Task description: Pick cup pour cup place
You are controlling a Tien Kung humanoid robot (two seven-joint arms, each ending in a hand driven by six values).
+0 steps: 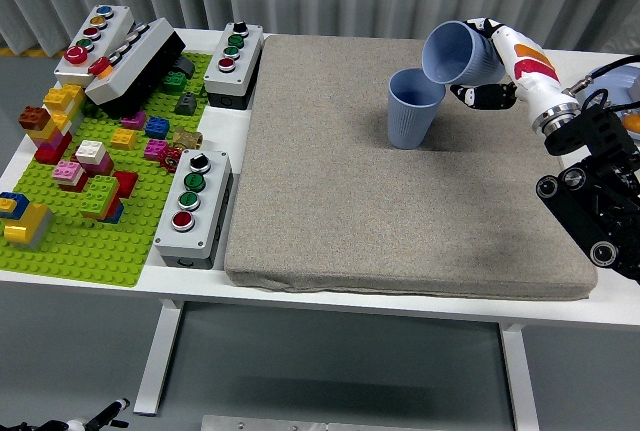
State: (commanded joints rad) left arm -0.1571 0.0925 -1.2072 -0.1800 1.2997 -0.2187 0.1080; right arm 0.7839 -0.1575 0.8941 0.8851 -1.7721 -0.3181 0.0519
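— Where is the right hand (492,66), and what is it doing?

— It comes in from the right, raised over the far part of the grey mat (400,201), and its fingers are wrapped around a blue cup (458,53). That held cup is tipped over, mouth pointing left and down, away from the wrist.

— And the other cup?

— A second blue cup (414,108) stands upright on the mat, just left of the hand and below it. The tilted cup's lower rim hangs right above the standing cup's right rim; whether the two touch I cannot tell.

— Can you see anything passing between them?

— Nothing I can make out at this size.

— What lies further from the hand?

— Well to its left, past the mat's edge, a control box (234,63) with coloured buttons sits on the white table (300,296), and another button box (194,203) lies nearer the front edge. Beyond them is a green baseplate (95,241) scattered with coloured bricks (90,166), and two more button boxes (120,51) lean together at the far left corner. Behind the hand, to its right, the black forearm (595,201) runs off the picture's edge.
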